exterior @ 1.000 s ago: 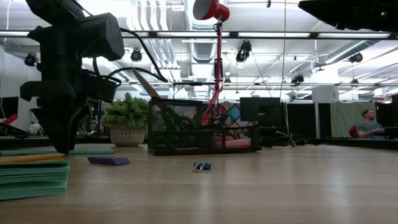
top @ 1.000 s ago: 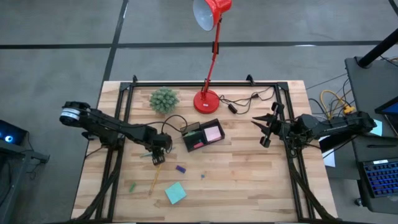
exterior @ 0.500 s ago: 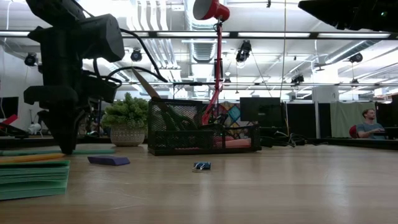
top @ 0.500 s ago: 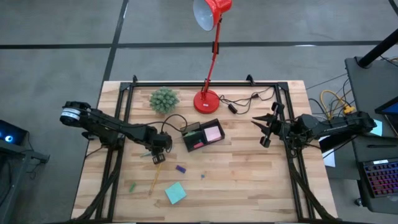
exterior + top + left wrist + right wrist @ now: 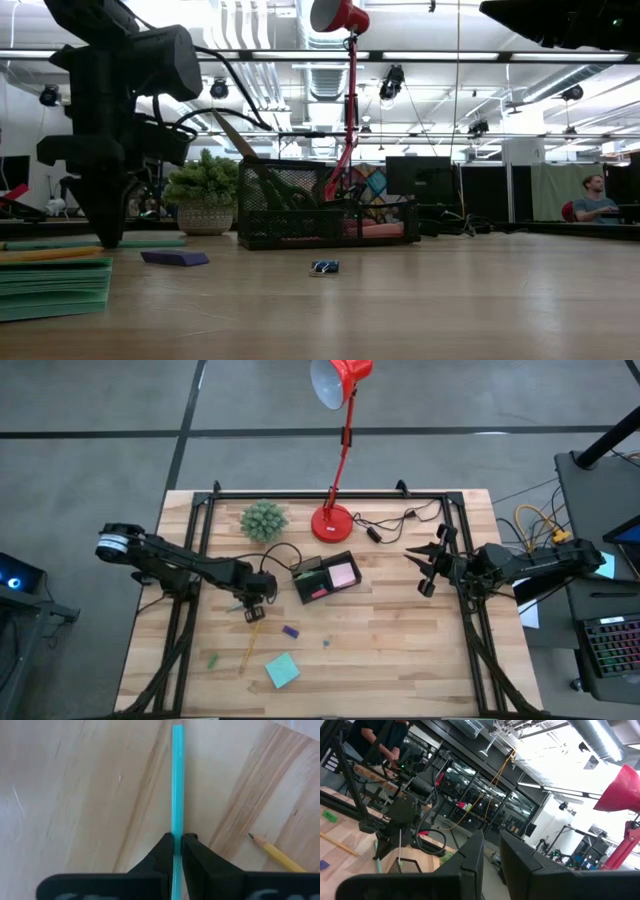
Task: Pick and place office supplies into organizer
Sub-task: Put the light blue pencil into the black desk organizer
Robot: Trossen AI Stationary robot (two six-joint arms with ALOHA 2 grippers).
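Pinching the pale green pen [image 5: 178,780] between shut fingertips, left gripper [image 5: 177,845], pencil [image 5: 278,856] just beside

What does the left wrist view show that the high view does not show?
Only the left wrist view shows the left gripper shut on the pen, its fingers pinching the thin shaft flat on the wood. Only the high view shows the organizer, the lamp, the plant, the sticky pad and the right gripper waiting above the table's right side. Both show the pencil close beside the left gripper.
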